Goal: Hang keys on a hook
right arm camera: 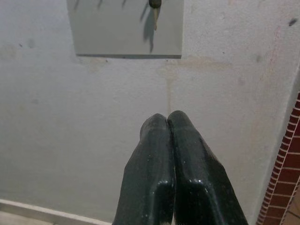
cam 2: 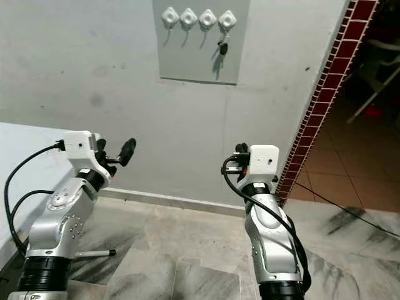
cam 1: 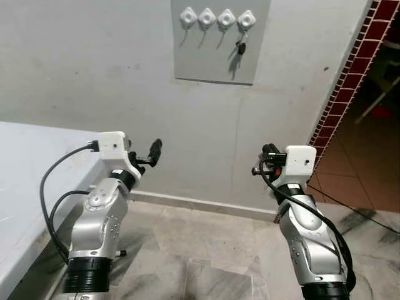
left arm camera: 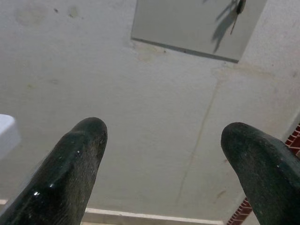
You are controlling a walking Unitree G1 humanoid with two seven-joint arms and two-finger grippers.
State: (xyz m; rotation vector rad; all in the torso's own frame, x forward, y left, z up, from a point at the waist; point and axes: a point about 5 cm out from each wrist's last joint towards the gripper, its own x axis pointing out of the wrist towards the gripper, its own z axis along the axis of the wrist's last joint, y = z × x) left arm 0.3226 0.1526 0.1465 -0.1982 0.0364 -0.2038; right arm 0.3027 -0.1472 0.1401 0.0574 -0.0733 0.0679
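Since the keys (cam 1: 240, 47) already dangle from the rightmost hook (cam 1: 246, 19) on the grey board (cam 1: 215, 62), well above and ahead of both grippers, the job looks done. The right gripper (right arm camera: 167, 123) has its fingers pressed together and empty; the left gripper (left arm camera: 161, 140) is spread wide, holding nothing. Any renewed upward reach risks brushing the keys off the hook.
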